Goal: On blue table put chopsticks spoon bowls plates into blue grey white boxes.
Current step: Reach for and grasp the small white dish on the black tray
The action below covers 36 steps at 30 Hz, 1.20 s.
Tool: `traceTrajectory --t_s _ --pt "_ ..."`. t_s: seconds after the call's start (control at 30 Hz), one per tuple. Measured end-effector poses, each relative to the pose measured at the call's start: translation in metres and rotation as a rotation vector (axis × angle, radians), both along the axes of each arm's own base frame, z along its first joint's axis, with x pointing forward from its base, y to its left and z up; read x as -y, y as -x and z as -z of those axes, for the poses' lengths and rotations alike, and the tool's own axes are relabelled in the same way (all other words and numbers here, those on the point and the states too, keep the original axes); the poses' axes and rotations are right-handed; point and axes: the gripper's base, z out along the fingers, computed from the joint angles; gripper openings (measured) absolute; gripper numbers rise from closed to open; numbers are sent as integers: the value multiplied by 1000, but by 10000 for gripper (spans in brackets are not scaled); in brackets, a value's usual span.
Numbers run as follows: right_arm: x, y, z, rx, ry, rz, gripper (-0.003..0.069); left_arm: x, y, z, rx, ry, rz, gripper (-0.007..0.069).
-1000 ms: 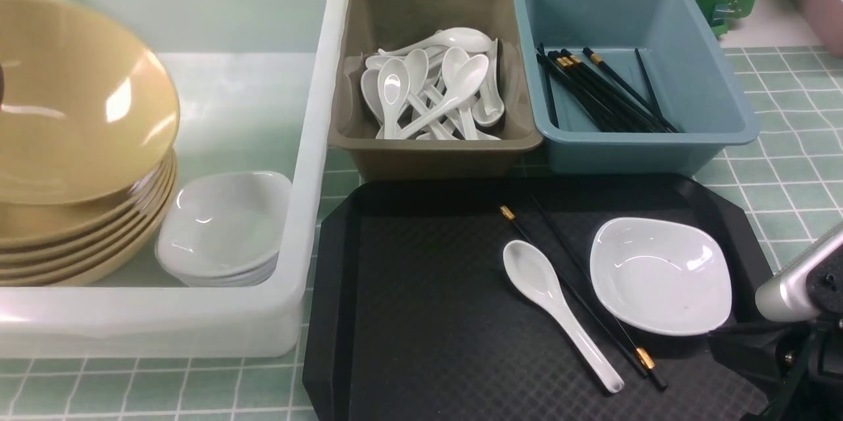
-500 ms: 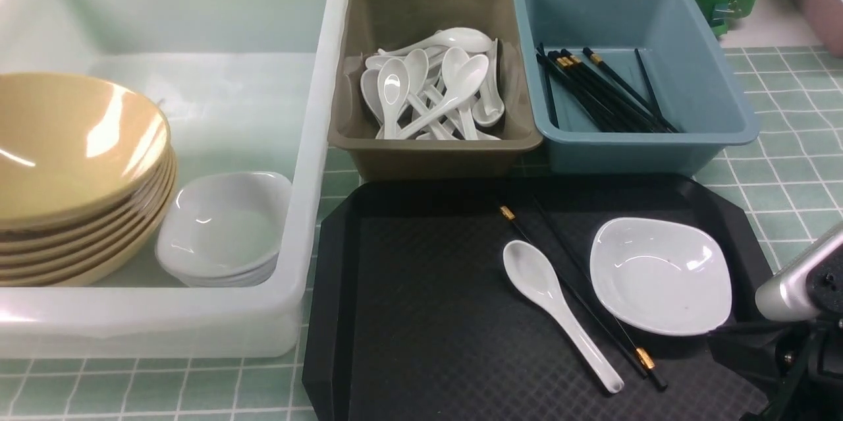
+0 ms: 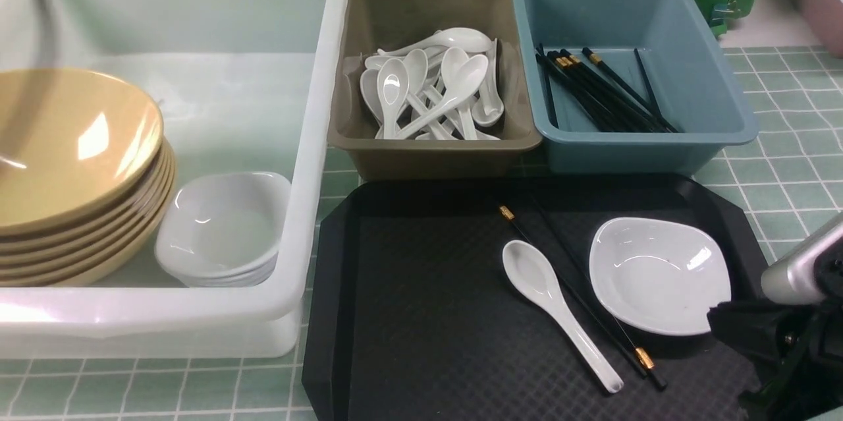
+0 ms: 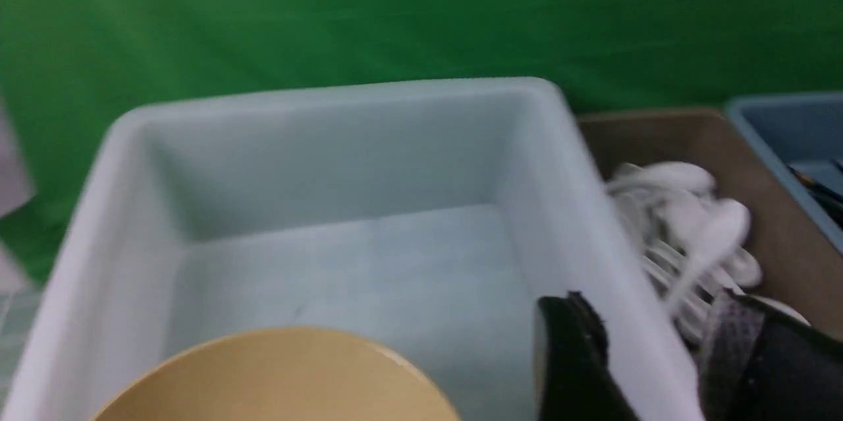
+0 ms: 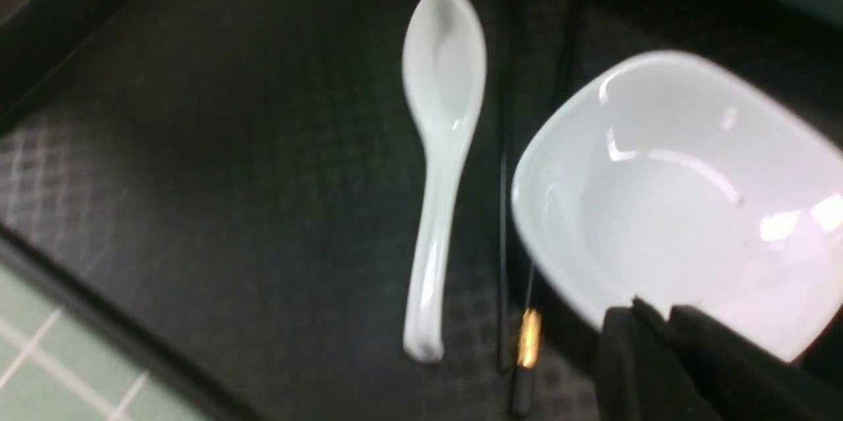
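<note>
A stack of tan bowls (image 3: pixel 66 151) lies in the white tub (image 3: pixel 316 78) beside stacked white plates (image 3: pixel 224 226). My left gripper (image 4: pixel 652 306) hangs open and empty above the tub (image 4: pixel 329 144), over the top bowl (image 4: pixel 276 375). On the black tray (image 3: pixel 408 315) lie one spoon (image 3: pixel 553 306), two chopsticks (image 3: pixel 645 359) and one plate (image 3: pixel 658 273). My right gripper (image 3: pixel 721 322) sits at that plate's near right rim. In the right wrist view its fingers (image 5: pixel 652 315) are together over the plate's edge (image 5: pixel 672 197), with the spoon (image 5: pixel 441 144) and chopsticks (image 5: pixel 504 210) beyond.
The olive-grey bin (image 3: pixel 428 157) holds several spoons and the blue bin (image 3: pixel 658 144) several chopsticks, both behind the tray. A dark blurred streak of my left arm (image 3: pixel 29 6) crosses the tub's far left corner. Tiled blue table (image 3: pixel 790 144) shows to the right.
The top bowl, tilted up a second ago, now lies flat on the stack. My left gripper has let it go and risen. My right gripper has edged closer to the plate.
</note>
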Motion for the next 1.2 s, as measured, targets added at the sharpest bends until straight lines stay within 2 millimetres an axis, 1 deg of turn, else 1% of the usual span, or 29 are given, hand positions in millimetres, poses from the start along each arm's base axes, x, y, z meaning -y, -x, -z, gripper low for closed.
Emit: traceTrajectory --t_s 0.03,0.07,0.1,0.13,0.17,0.2,0.23,0.27,0.3,0.37,0.4,0.43,0.47,0.5,0.57,0.63,0.67,0.77,0.87,0.93,0.97,1.1,1.17,1.2 --pt "0 -1 -1 11 -4 5 99 11 6 7 7 -51 79 111" --pt "0 -2 -2 16 -16 16 104 27 18 15 32 -136 209 50" --pt "-1 -3 -4 10 -24 21 109 37 30 25 46 -191 298 24" --pt "-2 -6 -6 3 -30 25 114 40 37 29 58 -222 334 15" --pt "-3 -8 -10 -10 -38 27 125 43 42 38 57 -272 373 4" --pt "-4 -8 -10 -21 -40 29 130 43 44 40 57 -272 372 4" --pt "-6 -14 -16 -60 -45 29 154 45 55 58 53 -352 415 3" --pt "-8 -19 -20 -97 -45 31 176 42 62 75 27 -397 411 3" --pt "-9 -26 -24 -145 -41 37 207 38 65 86 2 -427 391 4" --pt "-10 -41 -27 -217 -36 64 255 31 70 107 -40 -460 342 4" --pt "-8 -50 -28 -266 -28 85 293 25 73 118 -59 -476 286 4" --pt "-4 -65 -26 -310 -17 126 331 18 76 134 -88 -476 221 4" --pt "1 -76 -23 -337 -4 160 361 14 79 145 -91 -458 170 4" --pt "2 -78 -23 -345 -5 170 372 13 79 144 -84 -452 158 4" --pt "14 -98 -12 -403 -7 252 420 7 84 159 -67 -400 74 4" --pt "21 -109 -1 -454 -18 308 444 2 88 164 8 -340 6 4" --pt "27 -117 12 -512 -23 350 457 -1 93 167 79 -301 -31 4" --pt "28 -126 36 -612 -36 387 468 -4 102 171 236 -221 -69 4" --pt "26 -131 52 -663 -48 402 468 -6 110 175 332 -205 -83 4" --pt "26 -135 58 -668 -55 413 468 -8 113 173 383 -206 -91 5" --pt "26 -135 58 -666 -57 414 466 -8 113 173 387 -206 -92 5" --pt "26 -138 62 -648 -56 405 398 -8 114 171 418 -195 -96 5" --pt "26 -139 61 -635 -52 397 332 -8 114 171 421 -194 -96 5" --pt "26 -140 61 -621 -51 395 263 -8 114 171 423 -197 -96 5"
